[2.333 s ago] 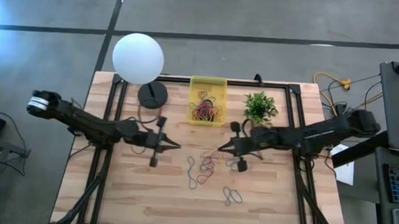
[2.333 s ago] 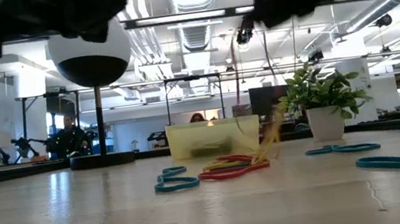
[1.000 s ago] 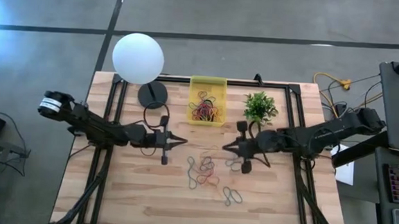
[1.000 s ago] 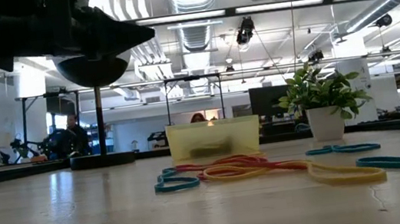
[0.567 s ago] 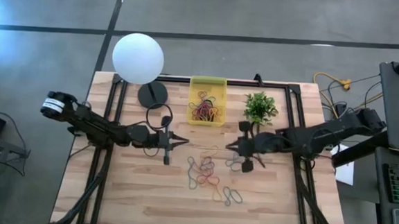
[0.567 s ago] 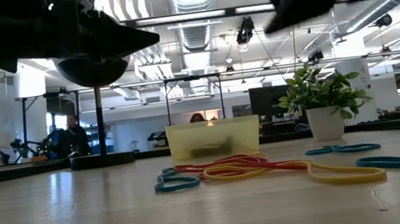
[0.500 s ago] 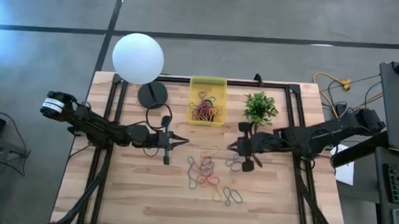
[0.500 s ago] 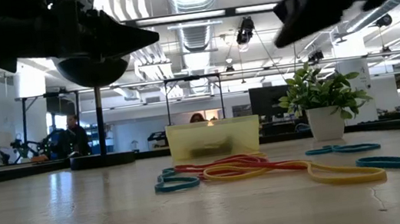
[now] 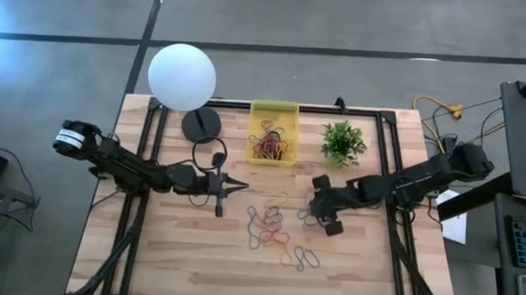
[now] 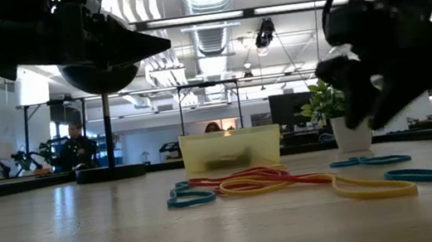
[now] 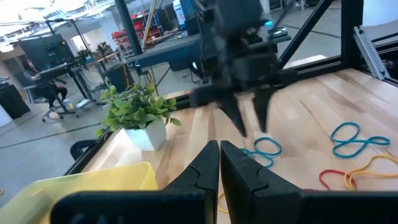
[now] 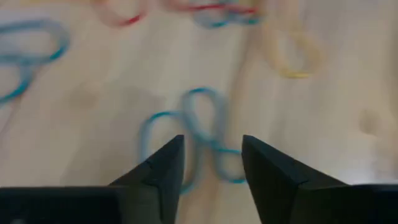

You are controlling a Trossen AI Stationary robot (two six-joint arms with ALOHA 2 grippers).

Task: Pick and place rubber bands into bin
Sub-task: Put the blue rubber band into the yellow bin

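The right gripper (image 9: pixel 317 215) hangs over the table just right of centre in the overhead picture, pointing down, its two fingers spread with a clear gap and nothing held between them. Straight below it, framed in that gap in the right wrist view, lies a blue rubber band (image 12: pixel 199 134) folded into joined loops. Its long axis seems to cross the gap rather than run along it, so a straight drop looks like the natural pick, though the thin loop lies flat on the wood and could slip out from under the tips.

The other rubber bands (image 9: pixel 272 223) are scattered just left of that gripper in the middle of the overhead picture, red, yellow and blue ones tangled together, with another blue band (image 9: pixel 307 257) lower down. The bin (image 9: pixel 273 133) stands at the upper centre, already holding a small heap of bands, so any carry goes up and slightly left from the right gripper.

The left gripper (image 9: pixel 239 187) hovers just left of the pile, its fingers pressed together and empty; it is about as near the pile as the right one, but it does not look set to pick.

The small plant (image 9: pixel 342 141) stands right of the bin, near the right arm's path upward, and could get brushed. The white globe lamp (image 9: pixel 182 78) sits at the upper left, well clear.
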